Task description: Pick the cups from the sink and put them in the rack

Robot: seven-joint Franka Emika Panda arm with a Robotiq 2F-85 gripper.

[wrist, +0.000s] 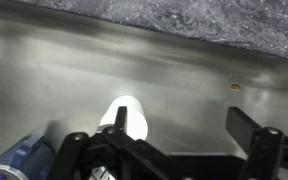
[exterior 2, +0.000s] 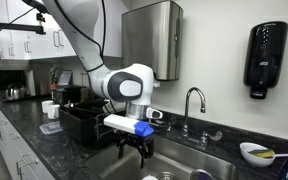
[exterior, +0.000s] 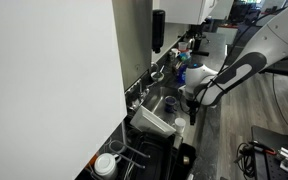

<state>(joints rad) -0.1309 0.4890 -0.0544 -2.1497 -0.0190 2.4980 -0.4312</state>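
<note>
Sink floor (wrist: 184, 70) bare beside white cup (wrist: 124, 110); tap (exterior 2: 187, 108) behind.

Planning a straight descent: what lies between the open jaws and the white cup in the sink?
Nothing: the wrist view shows only bare sink floor between gripper and white cup; the blue cup sits aside.

Grey steel sink floor (wrist: 184, 70) fills most of the view, and a dark speckled counter edge (wrist: 204, 18) runs across the top. Black gripper (wrist: 184, 128) enters from the bottom with its jaws spread wide and nothing between them. A small plain white cup (wrist: 119, 108) lies on the steel at one finger, partly covered by it. A small dark blue cup (wrist: 22, 160) is in the lower corner, cut off by the frame. A tiny brownish speck (wrist: 234, 88) sits on the steel.
</note>
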